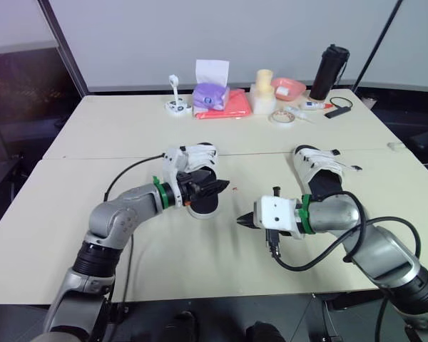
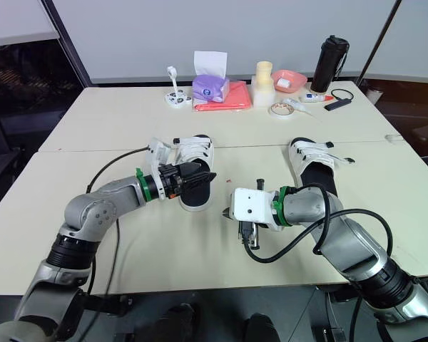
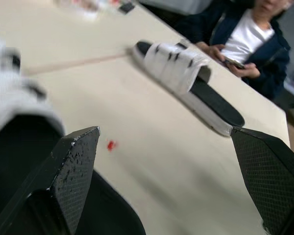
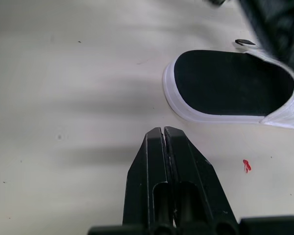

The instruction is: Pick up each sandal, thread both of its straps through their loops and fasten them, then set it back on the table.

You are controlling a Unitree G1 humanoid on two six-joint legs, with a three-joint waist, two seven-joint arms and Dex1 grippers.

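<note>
1. Found the left tool (image 1: 221,187) empty, fingers (image 3: 73,171) spread wide apart, low over the black footbed of the left sandal (image 1: 198,157); could not tell whether touching.
2. Saw that sandal flat on the tabletop (image 1: 128,121), just left of centre, white straps toward 12 o'clock, open footbed end toward 6.
3. Found the right tool (image 1: 240,221) empty, fingers pressed together, pointing toward 9 o'clock, low over bare tabletop, near the left sandal at its 5 o'clock, apart from it.
4. Saw the right sandal (image 1: 319,171) flat at 3 o'clock from the left one, well apart, lying the same way.
5. Noted a red speck (image 1: 233,188) on the tabletop between the two tools.
6. Noted at 12 o'clock, along the far edge, a tissue box (image 1: 210,92), a tape roll (image 1: 282,117) and a black bottle (image 1: 329,71).
7. Saw, in the left wrist view, a seated person (image 3: 250,34) past the tabletop's edge.
</note>
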